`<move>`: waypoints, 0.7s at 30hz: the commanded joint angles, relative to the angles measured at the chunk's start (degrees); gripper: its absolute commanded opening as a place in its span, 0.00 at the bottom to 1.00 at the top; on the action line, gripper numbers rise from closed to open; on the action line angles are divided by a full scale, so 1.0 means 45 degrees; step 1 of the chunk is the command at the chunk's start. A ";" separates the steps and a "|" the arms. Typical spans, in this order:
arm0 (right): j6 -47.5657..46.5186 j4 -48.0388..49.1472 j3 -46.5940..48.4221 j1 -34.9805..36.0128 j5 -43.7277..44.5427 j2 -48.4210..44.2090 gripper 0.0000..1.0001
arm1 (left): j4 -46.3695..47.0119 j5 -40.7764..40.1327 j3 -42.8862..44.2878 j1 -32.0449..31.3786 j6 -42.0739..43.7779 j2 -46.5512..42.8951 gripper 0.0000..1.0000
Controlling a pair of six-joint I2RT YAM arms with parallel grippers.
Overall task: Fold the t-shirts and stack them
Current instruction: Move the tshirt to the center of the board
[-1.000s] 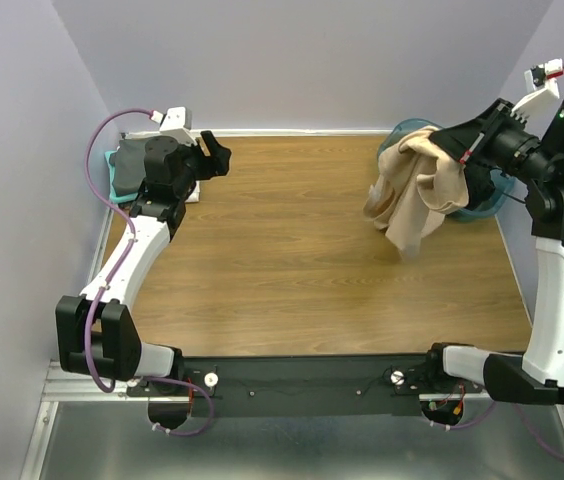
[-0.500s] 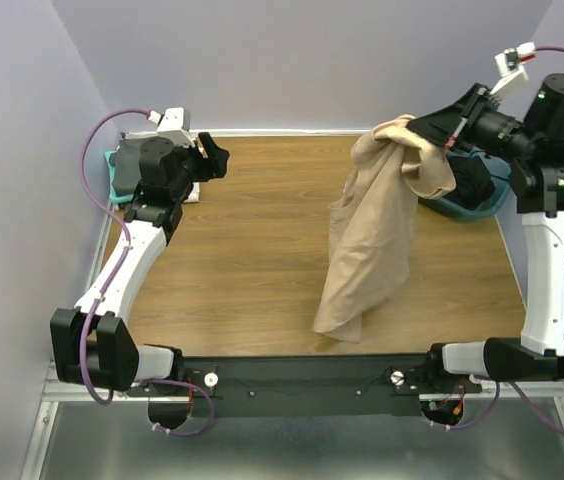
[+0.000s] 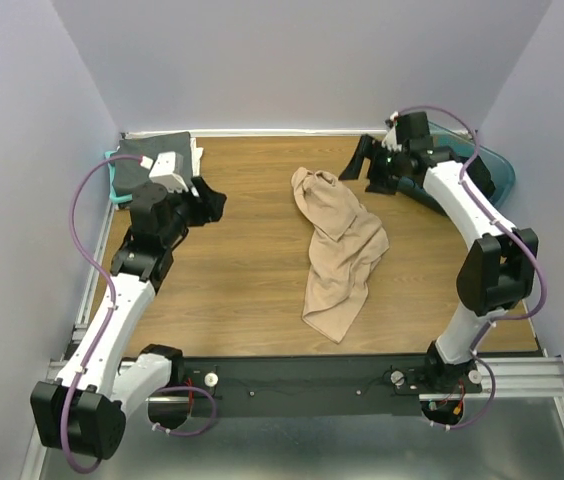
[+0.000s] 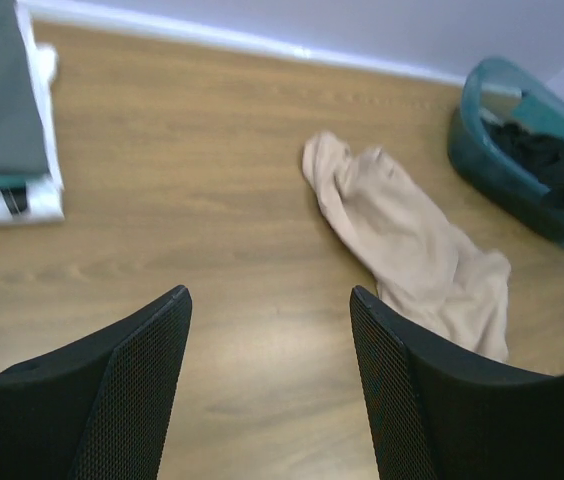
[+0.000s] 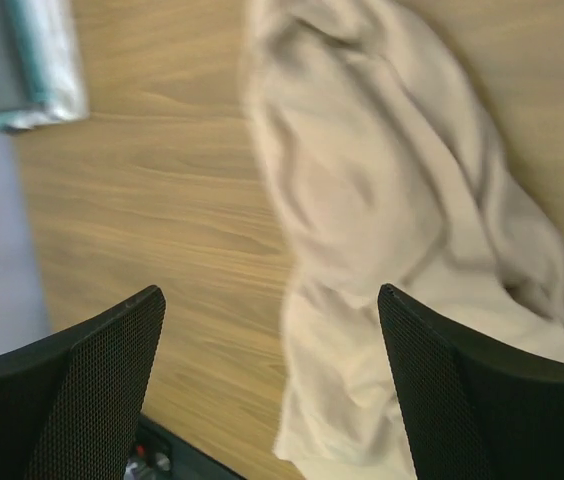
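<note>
We see the crumpled tan cloth t-shirt now dropped at the centre of the wooden table, freed by the right gripper at 2 o'clock. That gripper and the left gripper both gape empty, so we judge flattening comes next.

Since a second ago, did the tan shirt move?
Yes. The tan t-shirt went left and nearer, away from the teal tub, and now lies crumpled in the middle of the table.

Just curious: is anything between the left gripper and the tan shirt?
Nothing; bare table separates left gripper and tan shirt, clearest in the top view.
</note>
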 commanded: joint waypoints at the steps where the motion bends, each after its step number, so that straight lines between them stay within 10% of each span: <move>1: -0.0430 0.0008 -0.1942 0.0018 0.2147 -0.1061 0.93 | -0.0782 0.0159 -0.1136 -0.0439 -0.1151 -0.0841 0.73; 9: -0.0022 0.0106 -0.6109 -0.0002 0.5816 -0.3017 0.96 | -0.0255 -0.0544 -0.0827 -0.2195 -0.1797 -0.0104 0.73; 21: 0.0506 0.0769 -0.9079 -0.1095 0.6506 -0.4463 0.98 | 0.3571 0.1896 0.0559 -0.4247 -0.3282 0.6355 0.73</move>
